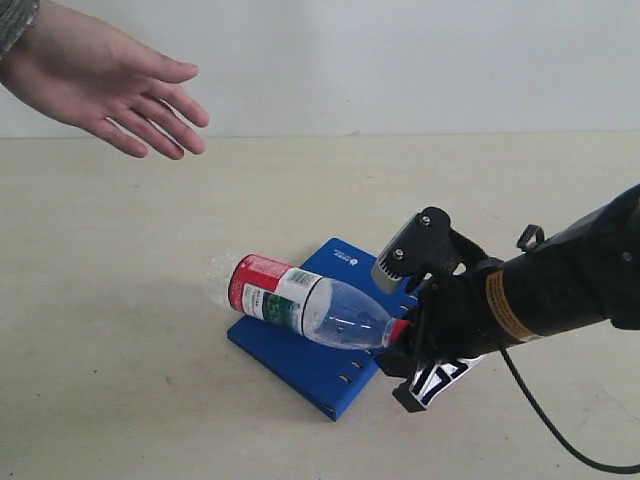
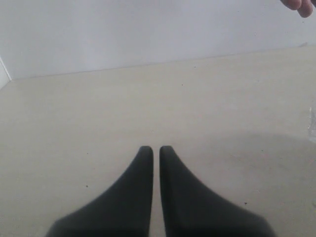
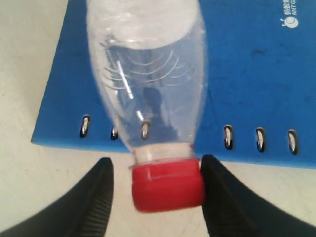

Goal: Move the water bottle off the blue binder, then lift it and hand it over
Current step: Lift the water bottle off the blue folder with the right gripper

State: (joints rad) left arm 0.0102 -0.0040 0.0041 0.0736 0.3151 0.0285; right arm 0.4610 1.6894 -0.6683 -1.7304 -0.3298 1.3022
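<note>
The water bottle [image 1: 300, 305] lies on its side across the blue binder [image 1: 300, 362], its red cap [image 1: 398, 330] poking past the slotted edge. In the right wrist view the bottle [image 3: 148, 74] rests on the binder [image 3: 247, 74], and the cap [image 3: 168, 183] sits between the fingers of my right gripper [image 3: 157, 160]. That gripper is open: one finger touches the cap and a gap shows on the other side. In the exterior view the right gripper [image 1: 402, 348] sits at the binder's near right edge. My left gripper [image 2: 156, 148] is shut on nothing, over bare table.
A person's open hand [image 1: 100, 85] hovers sideways at the far left, above the beige table [image 1: 120, 350]; its fingertip [image 2: 298, 5] shows in the left wrist view. A white wall stands behind. A black cable [image 1: 560, 430] trails from the right arm.
</note>
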